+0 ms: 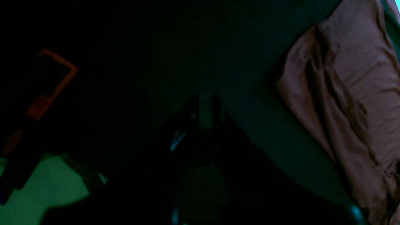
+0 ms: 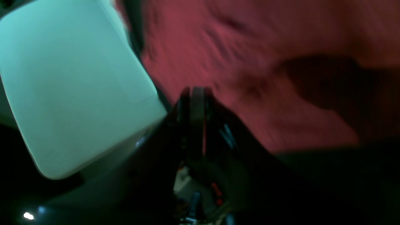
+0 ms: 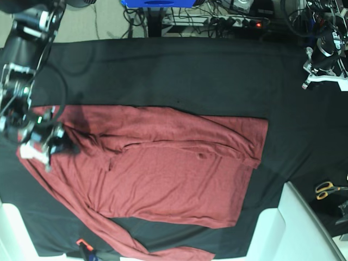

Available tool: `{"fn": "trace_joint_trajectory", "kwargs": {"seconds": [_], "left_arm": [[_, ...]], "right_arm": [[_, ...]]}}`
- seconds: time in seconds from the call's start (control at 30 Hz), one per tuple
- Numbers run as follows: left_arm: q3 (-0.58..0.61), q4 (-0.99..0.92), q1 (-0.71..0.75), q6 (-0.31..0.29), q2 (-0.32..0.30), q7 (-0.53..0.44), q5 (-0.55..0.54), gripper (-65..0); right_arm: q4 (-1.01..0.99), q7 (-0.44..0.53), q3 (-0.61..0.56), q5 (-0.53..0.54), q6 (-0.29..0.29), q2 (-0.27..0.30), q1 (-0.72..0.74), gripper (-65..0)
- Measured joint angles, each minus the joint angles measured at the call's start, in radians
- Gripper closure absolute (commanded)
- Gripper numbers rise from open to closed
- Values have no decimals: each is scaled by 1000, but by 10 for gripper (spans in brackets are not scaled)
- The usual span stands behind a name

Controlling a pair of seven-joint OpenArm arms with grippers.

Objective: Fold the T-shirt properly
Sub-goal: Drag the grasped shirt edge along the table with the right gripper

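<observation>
Honestly right gripper (image 3: 46,142) closed, empty above shirt (image 3: 163,174) at frame left; left gripper (image 3: 321,73) closed, idle upper right; lift slow, keep fabric taut

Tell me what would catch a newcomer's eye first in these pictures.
The big maroon T-shirt spread across the black table cloth dominates, one long sleeve trailing toward the near edge. The right gripper sits shut at the shirt's end on the base view's left. Yellow-handled scissors lie off to the right.
</observation>
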Motion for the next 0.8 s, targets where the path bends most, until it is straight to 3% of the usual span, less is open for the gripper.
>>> {"fn": "trace_joint_trajectory", "kwargs": {"seconds": [0.2, 0.33, 0.43, 0.8], "left_arm": [[0, 0, -5, 0, -2, 0, 0, 0], [0, 0, -8, 1, 0, 0, 0, 0], [0, 0, -8, 1, 0, 0, 0, 0], [-3, 0, -2, 1, -1, 0, 0, 0]], "right_arm": [[-110, 8, 33, 7, 1, 4, -11, -3], [-114, 10, 56, 5, -81, 4, -34, -3], [-117, 11, 60, 3, -86, 11, -37, -3], [-259, 76, 61, 37, -108, 87, -27, -3]]}}
